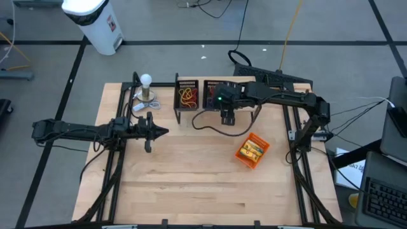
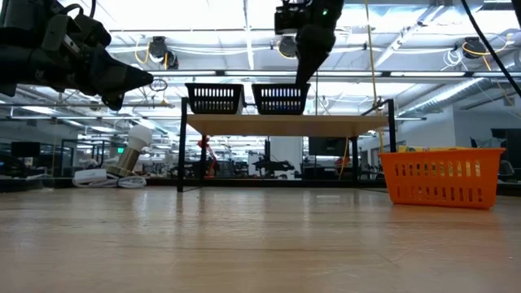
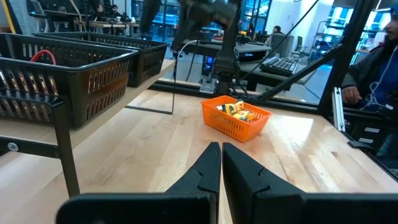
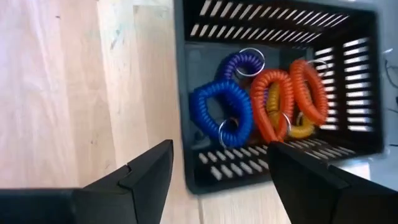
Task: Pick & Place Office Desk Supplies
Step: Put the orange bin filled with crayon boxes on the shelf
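Observation:
Coiled loops lie in the right-hand black mesh basket (image 4: 280,37): a blue one (image 4: 221,109), a purple one (image 4: 242,62), two orange ones (image 4: 273,106) and a yellow one (image 4: 301,130). My right gripper (image 4: 219,149) hangs open above that basket's near wall (image 1: 227,116), slanting down, with nothing between its fingers. The left-hand black basket (image 1: 186,95) holds orange and yellow bands. Yellow packets lie in the orange tray (image 1: 252,151) on the table's right half. My left gripper (image 1: 162,132) waits shut and level over the table's left side.
Both black baskets stand on a raised shelf (image 2: 285,124) at the table's far middle. A white light bulb on a small stand (image 1: 147,83) is at the far left. A black cable (image 1: 210,124) trails below the right arm. Bare wood fills the near half.

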Motion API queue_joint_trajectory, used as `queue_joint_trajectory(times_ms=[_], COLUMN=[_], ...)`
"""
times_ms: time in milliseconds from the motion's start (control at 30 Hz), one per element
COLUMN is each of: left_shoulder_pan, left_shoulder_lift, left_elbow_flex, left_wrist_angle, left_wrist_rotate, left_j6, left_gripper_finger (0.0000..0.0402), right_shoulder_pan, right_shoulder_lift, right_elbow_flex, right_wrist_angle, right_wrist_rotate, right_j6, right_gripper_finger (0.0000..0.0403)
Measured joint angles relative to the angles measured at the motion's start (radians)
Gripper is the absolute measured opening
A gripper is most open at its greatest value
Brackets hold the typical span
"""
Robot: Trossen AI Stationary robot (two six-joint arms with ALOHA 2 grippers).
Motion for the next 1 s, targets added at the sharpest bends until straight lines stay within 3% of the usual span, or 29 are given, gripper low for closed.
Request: queue_joint_trajectory(times_ms=[300,467,667,833,1000], left_shoulder_pan=[0.0,0.001,0.001,0.001,0.001], left_shoulder_lift=[0.0,0.0,-0.001,-0.029,-0.073], left_elbow_flex=[0.0,0.0,0.0,0.0,0.0], left_wrist_angle=[-0.024,-0.023,0.07,0.187,0.213], left_wrist_rotate=[-0.001,-0.047,-0.053,-0.064,-0.029], left_j6=[0.015,0.026,0.138,0.184,0.166], left_gripper_finger=[0.0019,0.0019,0.0019,0.0019,0.0019], right_shoulder_pan=[0.073,0.113,0.151,0.175,0.198], right_shoulder_lift=[-0.239,-0.452,-0.769,-0.955,-1.025], right_elbow_flex=[0.0,-0.054,-0.427,-0.783,-1.11], right_wrist_angle=[0.036,0.138,0.476,0.694,0.987], right_wrist_rotate=[0.001,0.004,-0.001,0.047,0.049], right_j6=[0.031,0.145,0.201,0.243,0.298], right_gripper_finger=[0.0244,0.021,0.0105,0.0013,0.002])
